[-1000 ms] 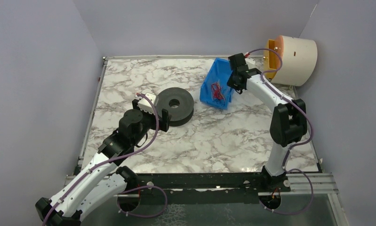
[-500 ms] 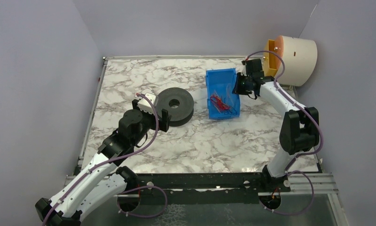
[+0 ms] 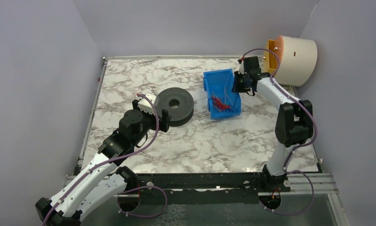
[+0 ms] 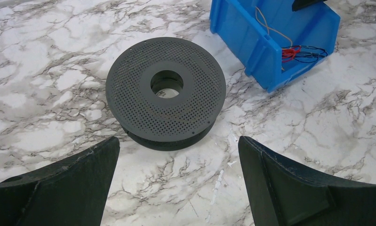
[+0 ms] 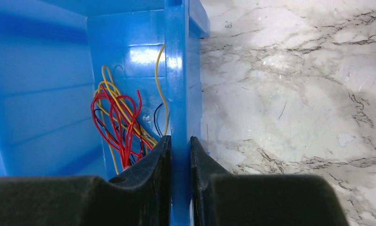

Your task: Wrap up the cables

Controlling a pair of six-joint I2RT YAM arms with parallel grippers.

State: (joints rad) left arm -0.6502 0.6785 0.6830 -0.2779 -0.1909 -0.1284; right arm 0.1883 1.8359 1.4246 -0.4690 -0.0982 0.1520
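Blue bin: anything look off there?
Yes. The right gripper is clamped on the bin's side wall, not the cables, which lie tangled inside by that wall. The bin sits slightly skewed to the table edges.

1. The table (image 3: 129,84) had a polished, marble-patterned top — glossy enough to catch the light.
2. The blue bin (image 5: 129,56) was smooth, shiny plastic.
3. The spool (image 4: 129,94) looked matt black, its face pierced with fine holes.
4. The cables (image 5: 117,122) wore smooth red and yellow sheaths.
5. The left gripper (image 4: 179,139) had fingers (image 4: 289,183) of matt, faintly grainy black plastic.
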